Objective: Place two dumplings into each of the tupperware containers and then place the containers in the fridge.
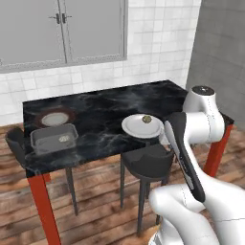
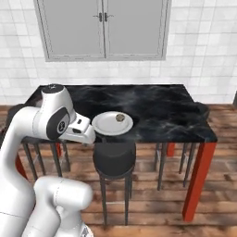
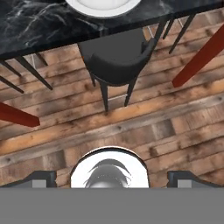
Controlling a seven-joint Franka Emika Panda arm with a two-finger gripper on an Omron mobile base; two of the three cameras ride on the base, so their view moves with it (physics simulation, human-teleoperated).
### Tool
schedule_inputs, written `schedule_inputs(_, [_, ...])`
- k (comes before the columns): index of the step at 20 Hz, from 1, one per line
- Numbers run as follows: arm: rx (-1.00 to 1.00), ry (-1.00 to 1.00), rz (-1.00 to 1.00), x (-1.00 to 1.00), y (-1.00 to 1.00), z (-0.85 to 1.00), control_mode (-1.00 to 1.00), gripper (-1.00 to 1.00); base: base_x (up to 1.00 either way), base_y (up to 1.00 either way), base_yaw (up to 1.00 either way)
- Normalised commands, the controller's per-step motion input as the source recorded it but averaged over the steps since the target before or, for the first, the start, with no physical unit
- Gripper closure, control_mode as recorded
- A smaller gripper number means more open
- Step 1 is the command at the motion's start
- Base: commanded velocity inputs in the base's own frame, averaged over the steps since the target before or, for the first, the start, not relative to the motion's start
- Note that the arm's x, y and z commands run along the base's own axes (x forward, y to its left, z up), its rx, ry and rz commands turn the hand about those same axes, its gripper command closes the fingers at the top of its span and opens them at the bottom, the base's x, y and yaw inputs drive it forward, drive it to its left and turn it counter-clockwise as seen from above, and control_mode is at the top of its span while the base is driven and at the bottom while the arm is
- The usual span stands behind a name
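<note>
Black marble table (image 1: 105, 110), no legible writing.

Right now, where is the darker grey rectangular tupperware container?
In the left base view, the darker grey rectangular tupperware container sits at the black marble table's near-left corner, just in front of the brown-rimmed round plate.

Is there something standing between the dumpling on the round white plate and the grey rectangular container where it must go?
Nothing visible stands in the way. The small pale dumpling sits on the round white plate, and only bare black marble tabletop lies between it and the grey rectangular container to its left, which already holds one dumpling.
</note>
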Motion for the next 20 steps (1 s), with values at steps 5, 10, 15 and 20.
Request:
schedule_inputs(5, [0.00, 0.00, 0.00, 0.00, 0.00, 0.00, 1.00, -1.00, 0.34, -0.56, 0.33])
schedule_inputs(10, [0.00, 0.00, 0.00, 0.00, 0.00, 0.00, 1.00, -1.00, 0.55, -0.25, 0.17])
schedule_inputs(15, [0.00, 0.00, 0.00, 0.00, 0.00, 0.00, 1.00, -1.00, 0.44, -0.26, 0.15])
schedule_inputs(20, [0.00, 0.00, 0.00, 0.00, 0.00, 0.00, 1.00, -1.00, 0.52, -0.11, 0.11])
